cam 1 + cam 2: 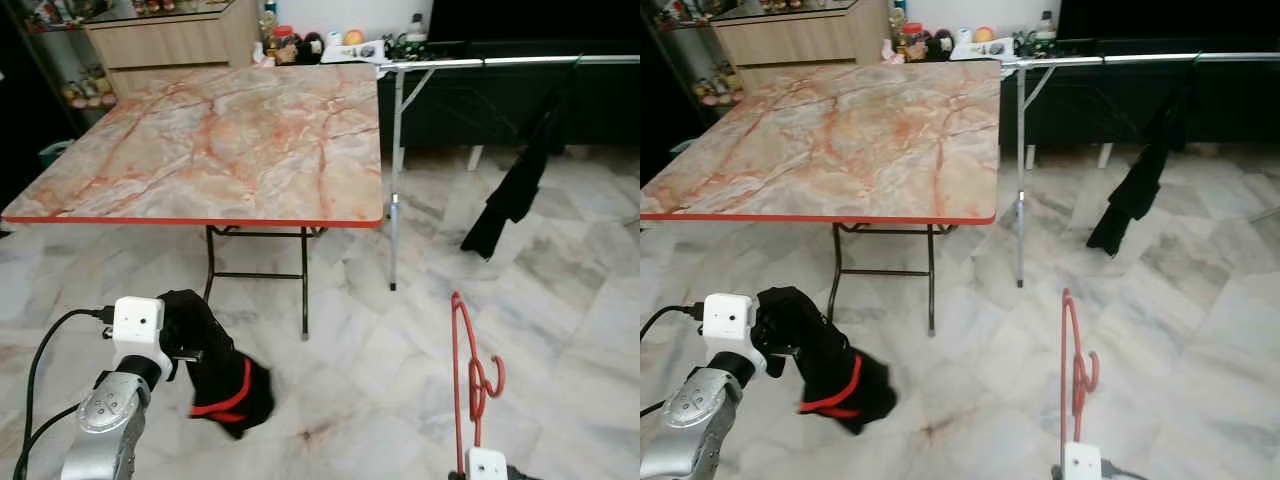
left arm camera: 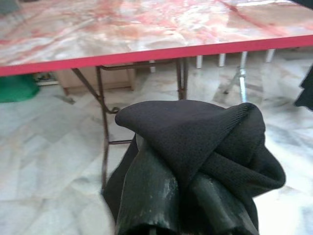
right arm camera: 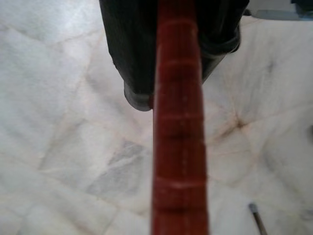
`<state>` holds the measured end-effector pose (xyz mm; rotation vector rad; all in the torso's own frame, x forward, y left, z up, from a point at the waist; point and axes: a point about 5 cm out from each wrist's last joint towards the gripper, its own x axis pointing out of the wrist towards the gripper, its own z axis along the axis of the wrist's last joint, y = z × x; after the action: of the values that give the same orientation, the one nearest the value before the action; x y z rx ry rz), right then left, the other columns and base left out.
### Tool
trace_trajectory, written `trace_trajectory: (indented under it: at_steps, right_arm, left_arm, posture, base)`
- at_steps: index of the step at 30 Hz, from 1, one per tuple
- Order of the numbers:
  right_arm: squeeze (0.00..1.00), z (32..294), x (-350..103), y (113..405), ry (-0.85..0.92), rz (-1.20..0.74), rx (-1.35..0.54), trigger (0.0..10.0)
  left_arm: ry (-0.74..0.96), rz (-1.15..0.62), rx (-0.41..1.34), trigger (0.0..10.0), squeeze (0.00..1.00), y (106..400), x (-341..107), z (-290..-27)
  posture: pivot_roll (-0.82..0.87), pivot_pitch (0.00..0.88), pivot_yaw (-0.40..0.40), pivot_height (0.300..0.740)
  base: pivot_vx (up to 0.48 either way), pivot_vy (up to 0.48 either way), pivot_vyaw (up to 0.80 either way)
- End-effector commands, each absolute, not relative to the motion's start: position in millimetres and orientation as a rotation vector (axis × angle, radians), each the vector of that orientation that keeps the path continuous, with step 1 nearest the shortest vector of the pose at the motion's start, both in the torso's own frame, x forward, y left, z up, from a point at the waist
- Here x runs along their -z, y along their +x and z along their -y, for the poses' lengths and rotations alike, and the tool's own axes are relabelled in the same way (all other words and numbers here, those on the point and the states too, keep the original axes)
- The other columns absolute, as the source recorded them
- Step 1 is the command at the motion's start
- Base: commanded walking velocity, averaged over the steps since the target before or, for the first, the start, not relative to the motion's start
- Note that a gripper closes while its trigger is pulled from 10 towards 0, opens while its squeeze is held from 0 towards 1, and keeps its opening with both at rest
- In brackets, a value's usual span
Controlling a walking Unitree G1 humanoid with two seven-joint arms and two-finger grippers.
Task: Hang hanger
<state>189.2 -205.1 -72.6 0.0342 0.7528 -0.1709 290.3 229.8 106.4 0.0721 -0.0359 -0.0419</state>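
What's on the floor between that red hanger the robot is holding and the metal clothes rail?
Just bare marble floor between the red hanger and the rail, seen from both eye views. A black garment dangles from the rail.

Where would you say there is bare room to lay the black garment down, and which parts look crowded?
Most of the marble table is bare, from its red front edge back to the clutter along the far side. The floor between the table legs and the rack pole is also open. The left pincer holds the black garment; the right pincer holds the red hanger.
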Motion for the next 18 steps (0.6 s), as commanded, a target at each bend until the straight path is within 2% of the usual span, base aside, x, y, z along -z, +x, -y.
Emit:
trace_trajectory:
  at_steps: [1, 12, 18]
  right_arm:
    - [0.0, 201.2, 73.9, 188.6, 0.04, -0.761, 0.166, 10.0]
    - [0.0, 200.7, 74.5, 187.6, 0.04, -0.764, 0.166, 10.0]
    - [0.0, 200.3, 75.1, 186.7, 0.04, -0.768, 0.165, 10.0]
  left_arm:
    - [0.085, 0.077, 0.028, 10.0, 0.0, 289.9, -114.3, -233.9]
    - [0.068, 0.071, 0.037, 10.0, 0.0, 290.0, -114.9, -232.9]
    - [0.065, 0.071, 0.035, 10.0, 0.0, 290.3, -115.0, -233.4]
  posture:
    - [0.05, 0.087, 0.065, 0.74]
    - [0.05, 0.088, 0.065, 0.74]
    - [0.06, 0.088, 0.065, 0.74]
  base:
    - [0.0, 0.0, 0.0]
    - [0.0, 0.0, 0.0]
    - [0.277, 0.0, 0.0]
